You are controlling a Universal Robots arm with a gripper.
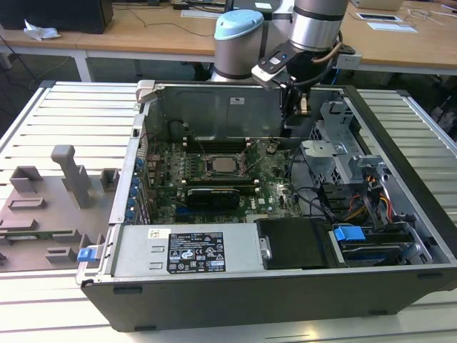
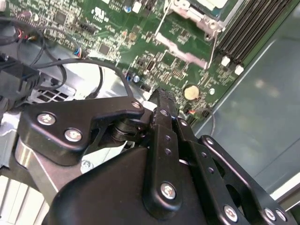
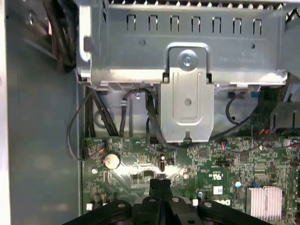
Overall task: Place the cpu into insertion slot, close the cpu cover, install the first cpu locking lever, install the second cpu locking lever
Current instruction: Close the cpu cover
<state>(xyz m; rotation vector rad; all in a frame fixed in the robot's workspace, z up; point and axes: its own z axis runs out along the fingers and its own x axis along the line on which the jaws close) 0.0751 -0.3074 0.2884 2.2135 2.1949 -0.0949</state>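
Desk: a long light-wood desk [image 1: 143, 36] ran across the back, on white legs [image 1: 84, 68].
Desk stuff: loose papers [image 1: 391, 26] lay toward the exterior view's right, with a black box [image 1: 64, 14] and a crumpled white wad [image 1: 39, 31] toward its left.
Floor: dark grey floor [image 1: 143, 68], just a strip under the desk.
Table: the table [image 1: 64, 107] was ribbed silver metal slats running side to side.
Tray: a grey tray [image 1: 43, 214] with upright blocks sat on the table at the exterior view's left.
Light: even and bright, with a soft glare off the slats.
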